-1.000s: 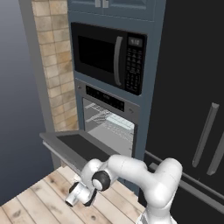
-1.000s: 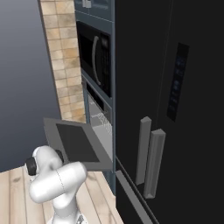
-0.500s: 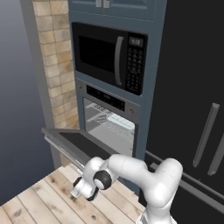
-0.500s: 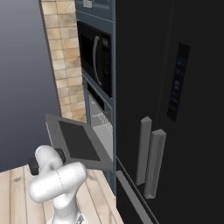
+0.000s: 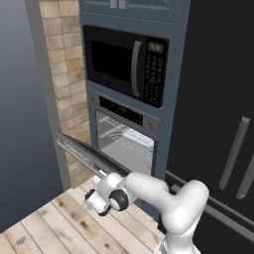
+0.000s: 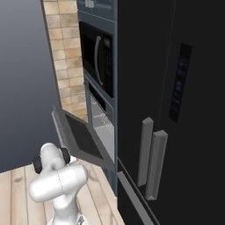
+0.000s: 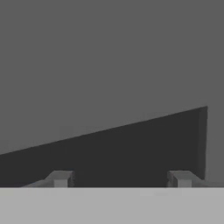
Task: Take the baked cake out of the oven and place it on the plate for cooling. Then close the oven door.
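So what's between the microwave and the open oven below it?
A black control strip with pale markings sits between the microwave and the oven, in the left base view.

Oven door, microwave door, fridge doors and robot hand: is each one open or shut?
oven door: open, partway down, slanting.
oven: lit inside, wire racks showing.
microwave door: shut.
fridge doors: shut.
hand: open, fingers apart, nothing between them.
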Motion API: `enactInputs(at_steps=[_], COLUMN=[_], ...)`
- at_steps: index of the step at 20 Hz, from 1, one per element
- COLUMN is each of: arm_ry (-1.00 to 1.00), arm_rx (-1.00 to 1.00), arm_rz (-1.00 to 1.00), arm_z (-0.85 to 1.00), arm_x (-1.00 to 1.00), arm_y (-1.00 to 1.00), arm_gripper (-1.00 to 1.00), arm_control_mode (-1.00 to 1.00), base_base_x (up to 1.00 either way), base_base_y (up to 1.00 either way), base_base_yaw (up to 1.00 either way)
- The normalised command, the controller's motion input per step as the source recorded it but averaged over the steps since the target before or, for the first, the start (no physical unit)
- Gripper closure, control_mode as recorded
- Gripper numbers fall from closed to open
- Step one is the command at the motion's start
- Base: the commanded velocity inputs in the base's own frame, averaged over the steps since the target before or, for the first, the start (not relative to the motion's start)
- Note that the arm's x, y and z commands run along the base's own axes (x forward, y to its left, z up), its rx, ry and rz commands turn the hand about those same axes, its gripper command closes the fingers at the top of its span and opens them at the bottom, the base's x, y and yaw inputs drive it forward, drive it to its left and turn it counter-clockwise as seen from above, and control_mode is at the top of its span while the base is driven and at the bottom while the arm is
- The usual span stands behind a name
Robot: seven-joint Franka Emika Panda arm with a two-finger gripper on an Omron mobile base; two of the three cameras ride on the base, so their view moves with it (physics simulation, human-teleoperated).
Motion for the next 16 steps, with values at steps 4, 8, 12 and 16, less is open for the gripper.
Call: enactInputs(at_steps=[4,8,12,16], arm_ry=[-0.35,-0.42,-0.34,-0.25], arm_rx=[-0.3,-0.35,-0.29,-0.27], arm_rz=[-0.39,-0.38,-0.35,-0.32], arm_z=[0.14,0.0,0.0,0.0], arm_x=[0.71,0.7,0.85,1.0], arm_y=[-0.19,-0.19,-0.45,-0.53], arm_gripper=[-1.0,-1.0,-1.0,-1.0], arm_control_mode=[-1.0,-1.0,-1.0,-1.0], base_base_x=[0.0,0.0,0.0,0.0], base_base_y=[0.0,0.0,0.0,0.0], base_base_yaw=[0.0,0.0,0.0,0.0])
